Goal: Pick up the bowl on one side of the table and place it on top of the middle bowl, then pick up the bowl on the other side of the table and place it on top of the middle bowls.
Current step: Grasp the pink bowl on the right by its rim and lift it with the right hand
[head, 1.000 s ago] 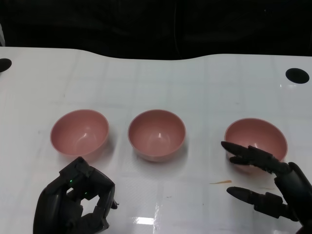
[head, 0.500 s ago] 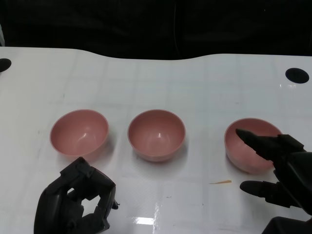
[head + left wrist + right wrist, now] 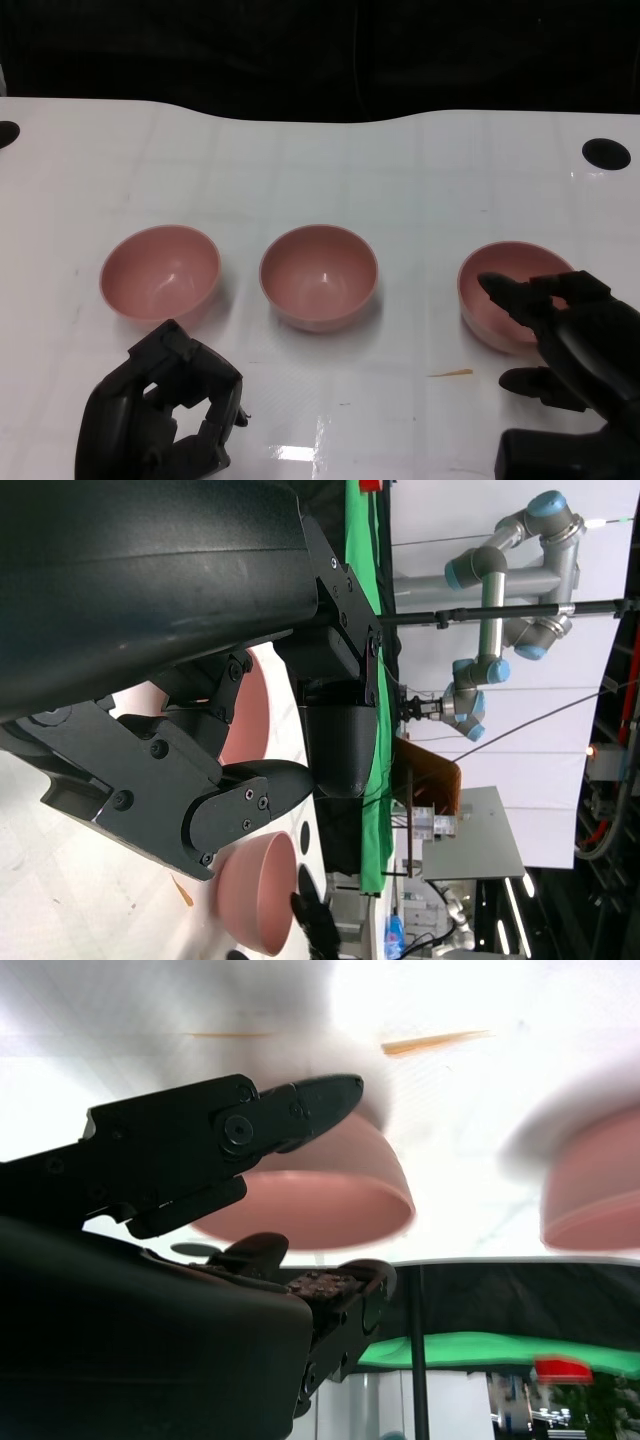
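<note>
Three pink bowls stand in a row on the white table: the left bowl (image 3: 160, 272), the middle bowl (image 3: 318, 275) and the right bowl (image 3: 500, 285). My right hand (image 3: 570, 345) is at the right bowl, fingers spread. Its upper fingers (image 3: 500, 292) reach over the near rim into the bowl, and the thumb (image 3: 530, 380) stays outside, low and apart from the wall. The right wrist view shows a finger (image 3: 210, 1145) against that bowl (image 3: 320, 1200). My left hand (image 3: 165, 415) sits near the front edge below the left bowl, fingers curled in on nothing.
A thin orange scrap (image 3: 452, 373) lies on the table (image 3: 400, 180) in front of the right bowl. Black round holes mark the far right (image 3: 608, 153) and far left (image 3: 5, 133) of the table. Dark background lies beyond the back edge.
My right hand has moved forward and down, to the right bowl's rim. The left hand has barely moved. The bowls stay in place.
</note>
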`<control>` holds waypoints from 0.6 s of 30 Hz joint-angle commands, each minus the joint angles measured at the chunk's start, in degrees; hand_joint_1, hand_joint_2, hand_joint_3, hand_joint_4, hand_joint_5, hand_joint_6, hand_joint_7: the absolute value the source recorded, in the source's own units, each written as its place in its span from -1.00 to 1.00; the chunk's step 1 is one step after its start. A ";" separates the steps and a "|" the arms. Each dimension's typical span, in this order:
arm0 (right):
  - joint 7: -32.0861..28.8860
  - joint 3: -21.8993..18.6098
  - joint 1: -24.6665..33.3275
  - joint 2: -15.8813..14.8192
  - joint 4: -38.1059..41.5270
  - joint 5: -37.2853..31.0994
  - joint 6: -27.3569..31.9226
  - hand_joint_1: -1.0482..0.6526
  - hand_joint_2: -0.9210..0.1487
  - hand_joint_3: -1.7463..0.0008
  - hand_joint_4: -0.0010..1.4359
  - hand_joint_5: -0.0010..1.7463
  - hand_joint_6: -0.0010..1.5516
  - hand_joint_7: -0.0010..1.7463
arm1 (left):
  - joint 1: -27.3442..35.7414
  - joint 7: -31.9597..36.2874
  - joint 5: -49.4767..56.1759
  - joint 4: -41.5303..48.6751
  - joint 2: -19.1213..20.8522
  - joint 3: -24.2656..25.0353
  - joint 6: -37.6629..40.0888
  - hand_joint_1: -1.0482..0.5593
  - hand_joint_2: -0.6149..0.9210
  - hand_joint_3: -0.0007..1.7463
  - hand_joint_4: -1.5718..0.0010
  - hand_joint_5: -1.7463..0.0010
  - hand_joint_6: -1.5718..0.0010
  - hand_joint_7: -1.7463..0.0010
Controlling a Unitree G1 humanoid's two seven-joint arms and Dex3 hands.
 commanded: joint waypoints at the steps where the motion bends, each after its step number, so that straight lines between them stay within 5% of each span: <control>1: -2.15 2.14 -3.43 -0.99 5.02 -0.73 1.41 -0.40 -1.00 0.94 -0.73 -0.53 -0.58 -0.97 | 0.02 0.92 0.29 -0.33 0.09 0.27 -0.02 0.10 0.57 0.15 0.05 -0.95 0.08 -0.67; 12: -12.78 7.54 -12.23 0.58 21.21 1.76 -0.64 -0.17 -1.00 0.97 -0.22 -0.49 -0.24 -0.91 | 0.13 1.38 0.48 -0.41 -0.14 0.08 0.04 0.12 0.56 0.19 0.04 -0.95 0.08 -0.69; 13: -14.64 7.85 -13.12 0.70 22.50 2.10 -2.12 -0.02 -0.95 0.80 0.05 0.34 0.10 -0.32 | 0.10 1.35 0.43 -0.37 -0.15 0.08 0.04 0.11 0.57 0.16 0.04 -0.95 0.07 -0.68; 15: -17.08 8.53 -14.40 0.88 24.02 2.52 -3.91 0.06 -0.61 0.33 0.24 0.86 -0.01 0.70 | 0.08 1.17 0.29 -0.32 -0.11 0.03 -0.04 0.10 0.59 0.12 0.04 -0.95 0.07 -0.66; 18: -18.85 9.40 -15.34 0.85 25.14 3.07 -5.17 0.08 -0.36 0.01 0.29 0.98 -0.05 0.96 | 0.18 1.21 0.37 -0.46 -0.03 -0.03 0.12 0.09 0.61 0.08 0.05 -0.95 0.07 -0.66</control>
